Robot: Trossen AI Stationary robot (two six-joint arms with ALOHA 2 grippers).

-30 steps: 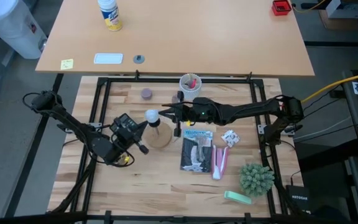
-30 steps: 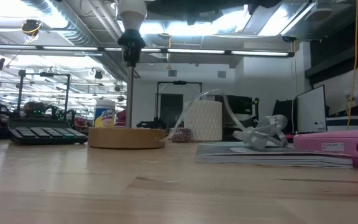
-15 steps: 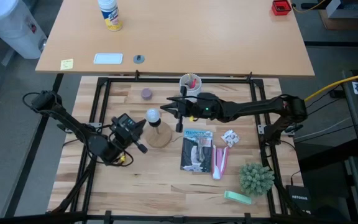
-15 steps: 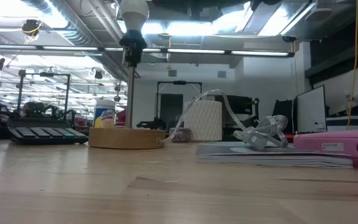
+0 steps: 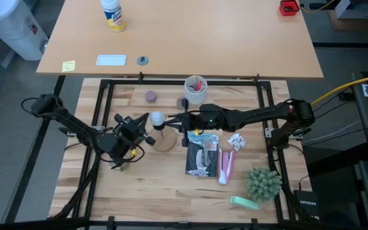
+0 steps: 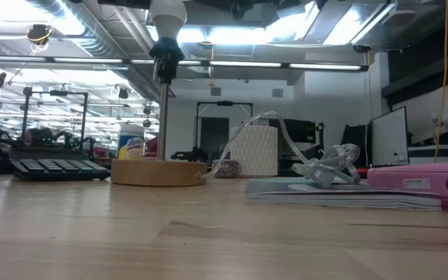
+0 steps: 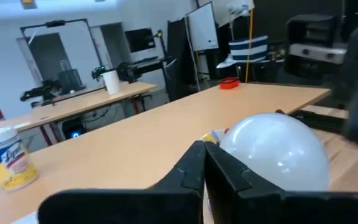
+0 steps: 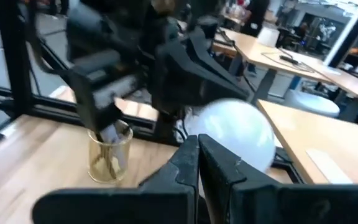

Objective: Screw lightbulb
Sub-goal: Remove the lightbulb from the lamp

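The bulb (image 5: 156, 118) sits on top of the socket post (image 6: 162, 101) of the wooden stand (image 5: 165, 142), between my two claws. My left claw (image 5: 144, 121) is pinched together, holding nothing, with its tips just beside the bulb. My right claw (image 5: 172, 119) is also pinched together and empty, its tips close on the bulb's other side. In each wrist view the closed tips point past the left side of the white glass, which sits off to the right.

I judge the bulb is seated but I cannot tell how far its thread has gone in; the base is hidden in the black socket (image 6: 164, 56).

Here is what worries me. With both claws shut, any push toward the bulb would land a hard point on thin glass. That could crack it, or tip the tall post, since the stand rests loose on the surface (image 5: 171, 191). If the bulb is only sitting in the socket, a sideways nudge from either tip could knock it out, and it would roll toward the booklet (image 5: 202, 153) just below my right claw.

If I try turning it with closed tips, they would likely slip on the smooth round glass. And my two claws are near each other here, so a careless swing could bring them together across the bulb.
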